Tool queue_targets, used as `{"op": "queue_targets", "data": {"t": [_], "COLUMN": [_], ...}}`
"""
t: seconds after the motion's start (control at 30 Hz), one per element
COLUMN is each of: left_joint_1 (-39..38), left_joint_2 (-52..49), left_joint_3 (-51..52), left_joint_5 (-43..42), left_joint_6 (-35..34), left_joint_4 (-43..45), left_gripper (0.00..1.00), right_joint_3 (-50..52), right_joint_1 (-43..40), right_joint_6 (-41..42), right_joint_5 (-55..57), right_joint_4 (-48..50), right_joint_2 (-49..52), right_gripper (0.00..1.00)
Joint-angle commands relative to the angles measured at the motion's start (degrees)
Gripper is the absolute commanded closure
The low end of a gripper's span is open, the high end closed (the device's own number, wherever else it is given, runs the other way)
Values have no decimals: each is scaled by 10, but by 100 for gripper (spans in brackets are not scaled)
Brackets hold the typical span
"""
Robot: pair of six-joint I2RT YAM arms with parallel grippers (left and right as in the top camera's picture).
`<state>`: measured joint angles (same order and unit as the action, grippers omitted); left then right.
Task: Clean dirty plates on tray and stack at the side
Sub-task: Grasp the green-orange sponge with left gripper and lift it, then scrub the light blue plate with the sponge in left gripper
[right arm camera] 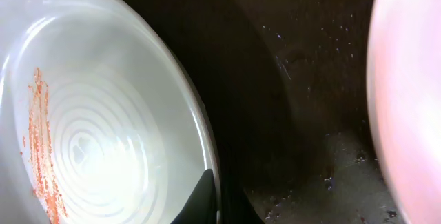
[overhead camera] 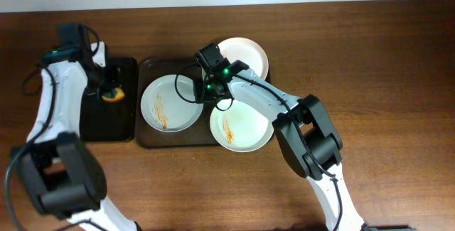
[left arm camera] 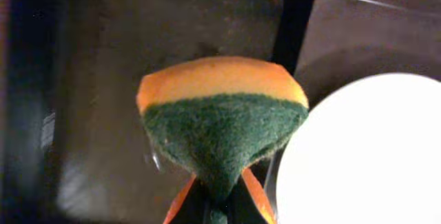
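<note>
Three plates (overhead camera: 170,103) overhead; right wrist, two.

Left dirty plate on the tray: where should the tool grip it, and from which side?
I'd pinch the left plate by its right rim, one finger over and one under the lip: it lies flat, shallow, so only the edge offers purchase. Come from the bare tray gap; the right tool sits shut there.

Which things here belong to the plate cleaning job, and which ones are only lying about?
For the job:
- left plate, streaked with sauce
- front plate, streaked with sauce
- back plate
- big brown tray
- sponge
- small black tray

Only lying about:
- table
</note>
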<state>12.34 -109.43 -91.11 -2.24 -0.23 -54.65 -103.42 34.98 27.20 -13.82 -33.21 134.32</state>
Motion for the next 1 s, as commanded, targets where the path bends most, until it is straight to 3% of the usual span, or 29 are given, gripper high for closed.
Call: {"op": "queue_targets", "data": {"t": [0.0,0.23,0.43,0.67,0.97], "left_joint_1": [1,0,-3,-76,-160], "left_joint_2": [19,19,19,12,-115], "left_joint_3": [-8,-8,-8,-7,3], "left_joint_5": [55,44,-61,-85,-61], "left_joint_6": [-6,-6,-5,-18,-86], "left_joint_4": [-25,-19,-14,-7,90], "left_gripper": [99,99,99,99,99], "right_joint_3": [-7,-8,-8,-8,-8], "right_joint_1": [-2,-3,-18,-24,-24], "right_joint_6": [-2,-1,34,48,48], "right_joint_5": [3,-21,-25,-46,-47], "right_joint_4": [0,11,15,26,25], "right_joint_2": [14,14,14,14,14], "right_gripper": [96,96,96,96,96]}}
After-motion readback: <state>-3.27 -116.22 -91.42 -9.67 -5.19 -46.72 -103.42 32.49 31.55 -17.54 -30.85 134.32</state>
